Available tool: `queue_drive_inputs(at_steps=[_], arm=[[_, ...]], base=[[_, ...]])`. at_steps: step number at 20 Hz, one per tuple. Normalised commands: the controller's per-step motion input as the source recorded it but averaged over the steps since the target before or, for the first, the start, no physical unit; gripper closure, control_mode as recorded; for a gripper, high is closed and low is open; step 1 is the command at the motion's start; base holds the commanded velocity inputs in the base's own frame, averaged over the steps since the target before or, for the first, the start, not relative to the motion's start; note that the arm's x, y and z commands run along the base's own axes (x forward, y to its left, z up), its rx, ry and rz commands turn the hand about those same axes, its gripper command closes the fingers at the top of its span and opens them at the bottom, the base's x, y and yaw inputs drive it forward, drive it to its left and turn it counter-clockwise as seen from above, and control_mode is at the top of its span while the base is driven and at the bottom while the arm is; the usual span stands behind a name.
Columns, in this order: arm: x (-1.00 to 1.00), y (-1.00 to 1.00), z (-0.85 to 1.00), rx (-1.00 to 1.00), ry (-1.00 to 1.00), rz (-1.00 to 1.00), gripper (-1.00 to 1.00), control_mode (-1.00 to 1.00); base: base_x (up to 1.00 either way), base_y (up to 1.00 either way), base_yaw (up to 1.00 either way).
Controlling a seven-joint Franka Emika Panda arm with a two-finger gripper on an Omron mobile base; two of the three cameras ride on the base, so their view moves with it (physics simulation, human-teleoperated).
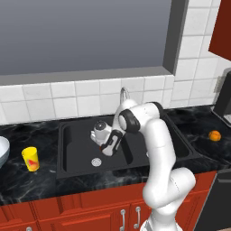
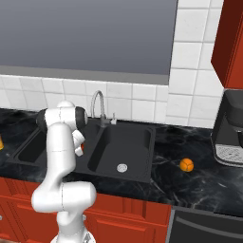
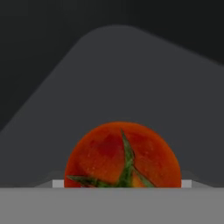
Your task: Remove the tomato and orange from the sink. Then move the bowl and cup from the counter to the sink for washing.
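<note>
The tomato (image 3: pixel 122 153), dark red with a green stem, is pressed close to the camera in the hand view. Pale finger parts touch it on both sides. My gripper (image 1: pixel 106 148) reaches down into the left basin of the black sink (image 1: pixel 63 135) and is shut on the tomato just above the basin floor. From the right base view a red sliver of the tomato (image 2: pixel 81 147) peeks out beside my arm. The orange (image 1: pixel 215 135) rests on the counter right of the sink. At the counter's left stand the yellow cup (image 1: pixel 30 159) and the pale bowl (image 1: pixel 2 151), cut off by the frame edge.
A curved steel faucet (image 2: pixel 97 103) rises behind the sink's divider. The left basin's drain (image 1: pixel 95 161) lies just below my hand. A dark coffee machine (image 2: pixel 230 135) stands at the far right of the counter. A tiled wall and window are behind.
</note>
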Motion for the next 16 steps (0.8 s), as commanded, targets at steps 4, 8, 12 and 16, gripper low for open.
queue_drive_inputs(at_steps=[4,8,12,16], arm=[[-0.14,0.03,0.14,0.06,0.00,0.00,1.00,-1.00],[-0.10,0.02,0.18,0.04,0.00,0.01,1.00,-1.00],[-0.10,0.05,0.23,0.01,0.00,0.04,1.00,-1.00],[-0.12,0.08,0.24,0.00,0.00,0.04,1.00,-1.00]], base=[[0.00,0.00,0.00],[0.00,0.00,0.00],[0.00,0.00,0.00],[0.00,0.00,0.00]])
